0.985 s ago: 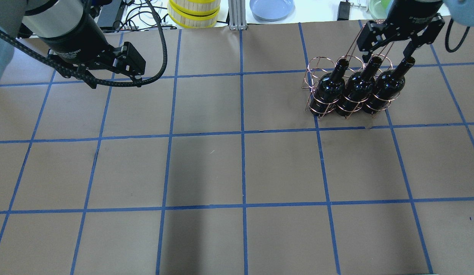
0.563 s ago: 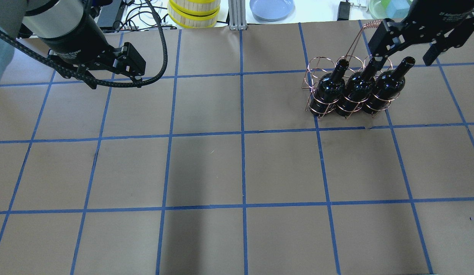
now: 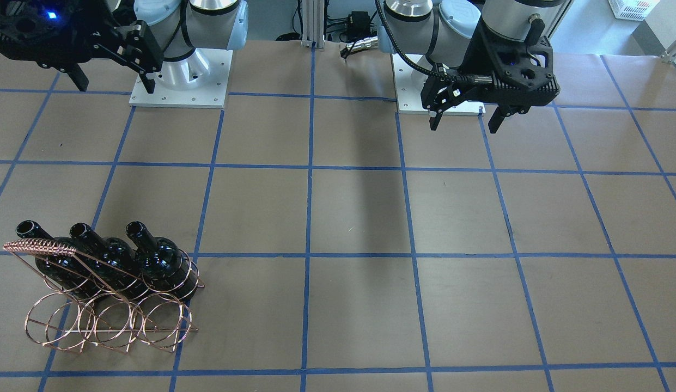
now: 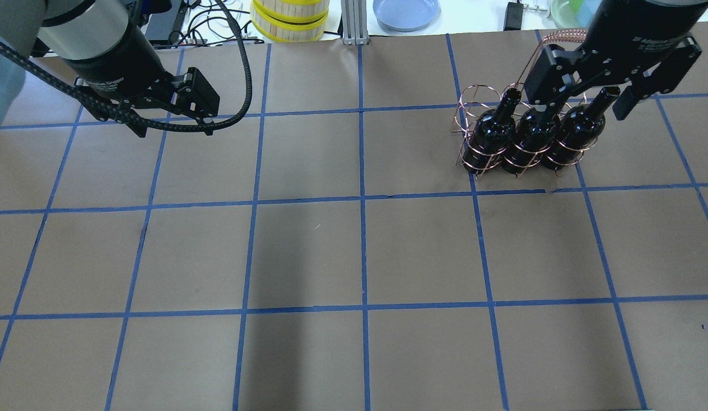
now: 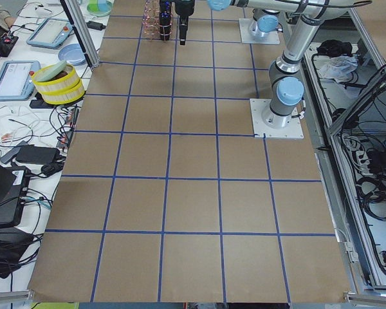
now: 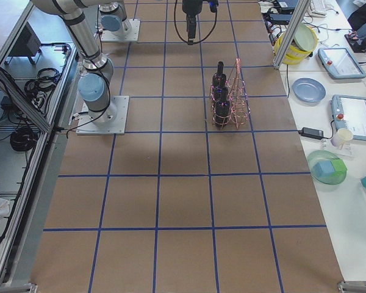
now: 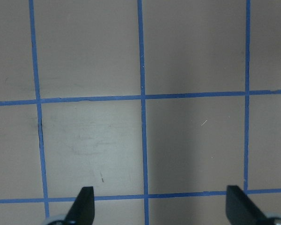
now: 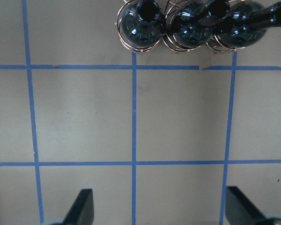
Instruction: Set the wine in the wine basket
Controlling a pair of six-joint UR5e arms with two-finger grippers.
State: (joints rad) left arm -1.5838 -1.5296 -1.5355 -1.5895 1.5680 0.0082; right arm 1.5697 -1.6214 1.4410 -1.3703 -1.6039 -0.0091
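Three glossy black wine bottles [image 4: 493,128] [image 4: 533,130] [image 4: 576,128] stand side by side in the copper wire wine basket [image 4: 473,98], in its row nearer the robot. The front-facing view shows the bottles [image 3: 160,261], the empty hoops of the basket [image 3: 98,326] and its coiled handle [image 3: 41,247]. My right gripper [image 4: 581,105] is open and empty, high above and apart from the bottles; its wrist view shows the bottles [image 8: 143,26] from above. My left gripper [image 4: 174,127] is open and empty over bare table at far left.
Brown paper with a blue tape grid [image 4: 362,200] covers the table. Beyond its far edge are a yellow-banded round container [image 4: 290,20], a blue plate [image 4: 406,11] and a green bowl [image 4: 570,8]. The arm bases [image 3: 180,81] [image 3: 425,92] are at the robot side.
My right gripper, open throughout, has drawn away from the rightmost bottle's neck, first to the right, then back towards the robot. The bottles, the basket and the left arm have hardly moved.
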